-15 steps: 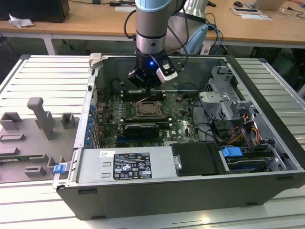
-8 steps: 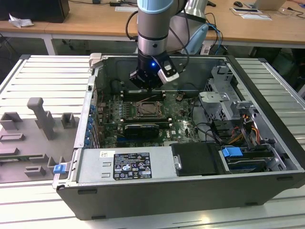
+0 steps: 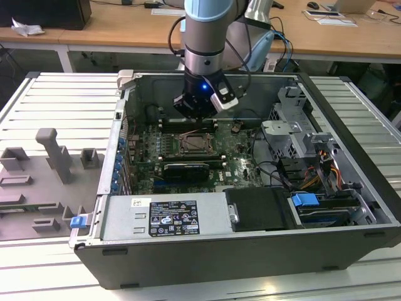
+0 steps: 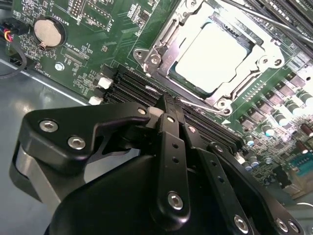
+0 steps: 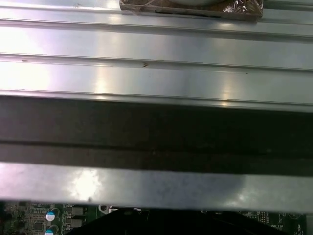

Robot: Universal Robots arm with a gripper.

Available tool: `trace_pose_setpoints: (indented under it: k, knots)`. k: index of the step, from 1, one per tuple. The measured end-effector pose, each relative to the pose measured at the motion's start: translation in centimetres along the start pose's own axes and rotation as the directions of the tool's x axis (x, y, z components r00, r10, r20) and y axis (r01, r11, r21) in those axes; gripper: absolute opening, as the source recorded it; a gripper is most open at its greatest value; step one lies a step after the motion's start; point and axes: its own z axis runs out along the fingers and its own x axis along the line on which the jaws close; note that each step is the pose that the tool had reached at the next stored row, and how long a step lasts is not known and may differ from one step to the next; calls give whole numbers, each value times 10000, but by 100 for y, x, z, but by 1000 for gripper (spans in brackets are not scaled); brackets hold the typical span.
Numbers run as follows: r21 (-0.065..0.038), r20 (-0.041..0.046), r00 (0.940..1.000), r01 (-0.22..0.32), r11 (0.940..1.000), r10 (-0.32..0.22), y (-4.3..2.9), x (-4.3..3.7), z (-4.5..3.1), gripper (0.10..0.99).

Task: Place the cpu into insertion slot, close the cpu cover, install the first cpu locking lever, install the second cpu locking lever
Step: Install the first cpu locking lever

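Claw (image 4: 168, 105), black and pressed together, is held just above the lever beside the pale silver cpu (image 4: 215, 58), already seated under its silver-grey cover (image 4: 161, 49); lever locking is judged in hand.

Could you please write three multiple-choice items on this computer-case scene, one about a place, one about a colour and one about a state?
1. Where does the cpu lie?
A. In the insertion slot
B. On the grey tray outside the case
C. Between the gripper's fingers

2. What colour is the circuit board around the socket?
A. Red
B. Green
C. White

3. How does the cpu cover stand?
A. Taken off the board
B. Raised upright
C. Lying flat, framing the chip

Answers:
1. A: the second wrist view shows the pale chip seated in the socket.
2. B: the board is green in both wrist views.
3. C: the silver frame lies flat around the chip.
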Motion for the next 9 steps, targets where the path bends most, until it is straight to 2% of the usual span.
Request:
trace_pose_setpoints:
  k: [9]
  knots:
    - [0,0,10000,-1,10000,1,-7,-52,57,106]
